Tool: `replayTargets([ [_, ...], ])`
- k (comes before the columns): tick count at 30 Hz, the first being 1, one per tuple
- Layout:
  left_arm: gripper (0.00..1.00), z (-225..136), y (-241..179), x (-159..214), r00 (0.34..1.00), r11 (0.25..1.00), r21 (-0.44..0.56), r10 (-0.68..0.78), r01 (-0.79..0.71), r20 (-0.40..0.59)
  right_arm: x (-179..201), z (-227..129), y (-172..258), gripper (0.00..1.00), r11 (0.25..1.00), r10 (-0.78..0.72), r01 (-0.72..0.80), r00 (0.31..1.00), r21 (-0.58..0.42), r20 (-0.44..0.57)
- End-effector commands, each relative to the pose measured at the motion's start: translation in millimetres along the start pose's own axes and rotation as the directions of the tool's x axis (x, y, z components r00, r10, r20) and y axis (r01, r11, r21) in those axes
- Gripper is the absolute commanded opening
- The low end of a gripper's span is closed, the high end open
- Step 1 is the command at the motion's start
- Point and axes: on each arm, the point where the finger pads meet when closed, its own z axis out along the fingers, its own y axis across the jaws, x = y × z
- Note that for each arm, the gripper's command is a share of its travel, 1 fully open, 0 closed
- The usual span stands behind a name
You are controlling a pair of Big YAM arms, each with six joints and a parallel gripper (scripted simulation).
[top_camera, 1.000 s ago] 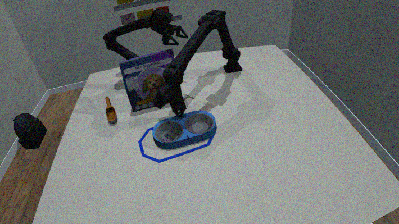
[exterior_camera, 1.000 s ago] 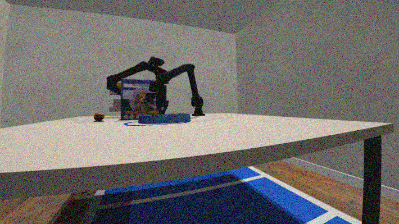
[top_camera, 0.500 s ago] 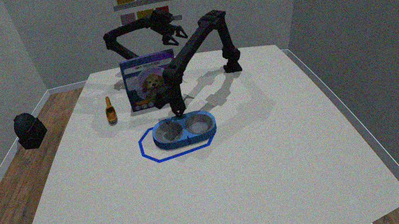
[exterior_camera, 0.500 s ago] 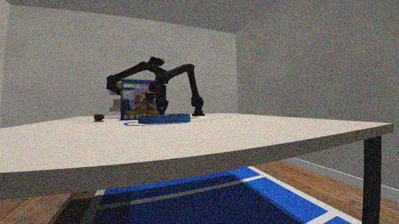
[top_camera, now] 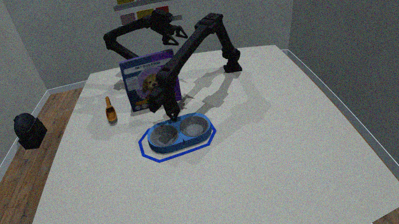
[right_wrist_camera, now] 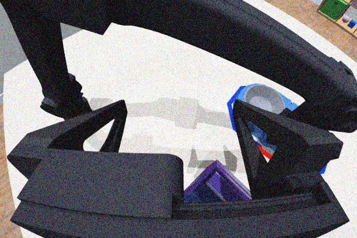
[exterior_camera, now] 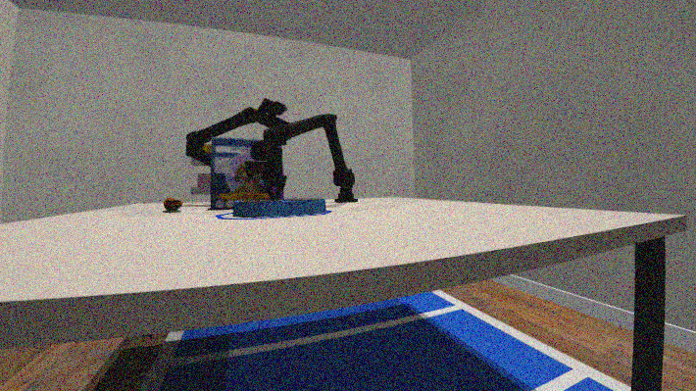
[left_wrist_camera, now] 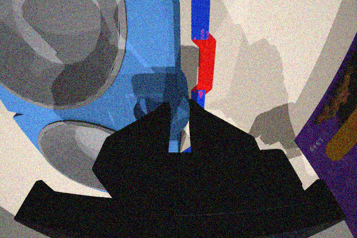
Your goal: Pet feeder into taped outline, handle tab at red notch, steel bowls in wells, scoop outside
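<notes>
As one hand [top_camera: 173,118] [left_wrist_camera: 179,105] grips, two bowls [top_camera: 163,135] [top_camera: 194,126] [left_wrist_camera: 71,85] [left_wrist_camera: 75,149] sit level.

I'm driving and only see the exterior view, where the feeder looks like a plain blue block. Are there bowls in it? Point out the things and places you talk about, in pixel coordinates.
Observer: Yes, the top view shows two steel bowls [top_camera: 163,135] [left_wrist_camera: 60,42] [right_wrist_camera: 261,101] in the pet feeder [top_camera: 185,145] [exterior_camera: 279,208] [left_wrist_camera: 150,22] [right_wrist_camera: 243,94].
Operator: Cool! Where's the red bit?
Observer: The left wrist view shows the red notch [left_wrist_camera: 206,62] [right_wrist_camera: 264,152] just past the feeder's edge.
Operator: What's that orangey lump?
Observer: From the top, it's a scoop [top_camera: 111,115] [exterior_camera: 172,204], outside the taped outline [top_camera: 182,154] [exterior_camera: 222,217] [left_wrist_camera: 201,5] [right_wrist_camera: 229,108].
</notes>
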Motion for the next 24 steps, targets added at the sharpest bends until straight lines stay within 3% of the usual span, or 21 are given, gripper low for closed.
replayTargets([
  [1, 0.10, -9, 4, -34, 1.000, 1.000, -0.018, -0.015, 0.015, 0.018, -16, -6, 1, 1.00, 1.000, -0.016, 0.016, 0.999, 0.000, 0.036],
  [16, 0.10, -9, 6, -41, 1.000, 1.000, -0.019, -0.007, 0.008, 0.019, -16, -6, 1, 1.00, 1.000, -0.016, 0.016, 0.999, 0.000, 0.036],
  [18, 0.33, -9, 6, -41, 1.000, 1.000, -0.019, -0.007, 0.008, 0.019, -16, -6, 1, 1.00, 1.000, -0.016, 0.016, 0.999, 0.000, 0.036],
  [24, 0.33, -21, 6, -43, 0.999, 1.000, -0.026, -0.008, 0.009, 0.035, -16, -6, 1, 1.00, 1.000, -0.016, 0.016, 0.999, 0.000, 0.036],
])
